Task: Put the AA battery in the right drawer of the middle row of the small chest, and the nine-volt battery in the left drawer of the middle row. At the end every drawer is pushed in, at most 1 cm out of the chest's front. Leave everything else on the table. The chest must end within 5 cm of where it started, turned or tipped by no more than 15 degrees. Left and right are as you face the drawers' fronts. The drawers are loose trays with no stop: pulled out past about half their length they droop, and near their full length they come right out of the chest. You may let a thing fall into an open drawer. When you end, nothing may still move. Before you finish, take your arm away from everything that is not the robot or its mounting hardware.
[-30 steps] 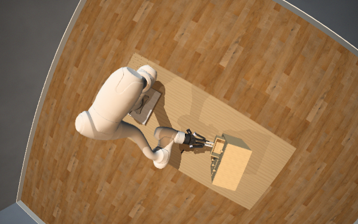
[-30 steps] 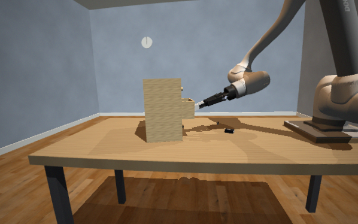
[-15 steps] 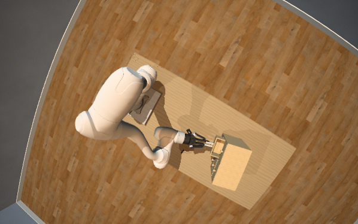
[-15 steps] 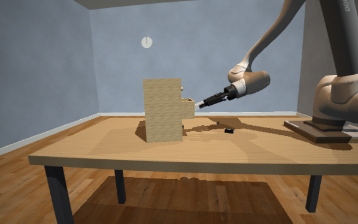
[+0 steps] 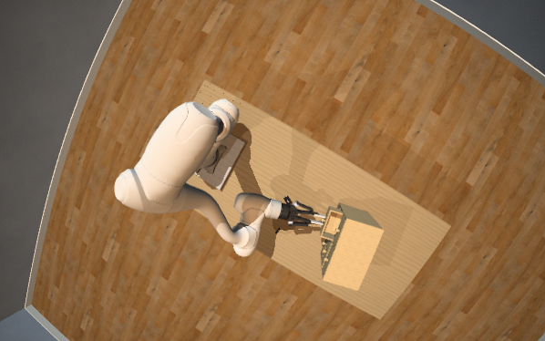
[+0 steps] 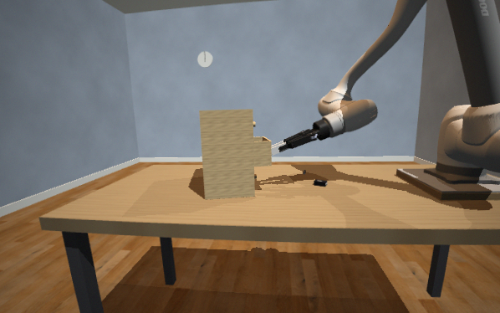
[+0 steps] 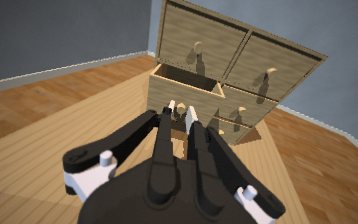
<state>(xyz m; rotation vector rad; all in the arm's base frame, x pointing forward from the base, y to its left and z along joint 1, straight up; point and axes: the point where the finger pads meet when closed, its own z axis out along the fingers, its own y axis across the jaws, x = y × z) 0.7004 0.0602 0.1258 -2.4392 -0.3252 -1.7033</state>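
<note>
The chest point(image 5: 357, 255) point(image 6: 227, 155) point(image 7: 206, 30) stands upright. Its left middle drawer point(image 5: 333, 222) point(image 6: 262, 154) point(image 7: 157, 95) is pulled partly out and looks level; the part of its inside that shows holds no battery. My gripper point(image 5: 322, 220) point(image 6: 275, 148) point(image 7: 180, 109) is slightly open, with its fingertips on either side of that drawer's knob, and a gap shows around the knob in the wrist view. The right middle drawer point(image 7: 253, 106) is in. The black nine-volt battery point(image 6: 320, 182) lies on the table. A small dark thing point(image 6: 304, 171), apparently the AA battery, lies farther back.
The table point(image 5: 298, 155) point(image 6: 173, 209) point(image 7: 41, 150) carries the chest and the robot's base plate point(image 5: 234, 161) point(image 6: 466, 195). The top drawers, with knobs, are above the open drawer and beside it to the right. More drawer fronts lie below, partly hidden by the gripper.
</note>
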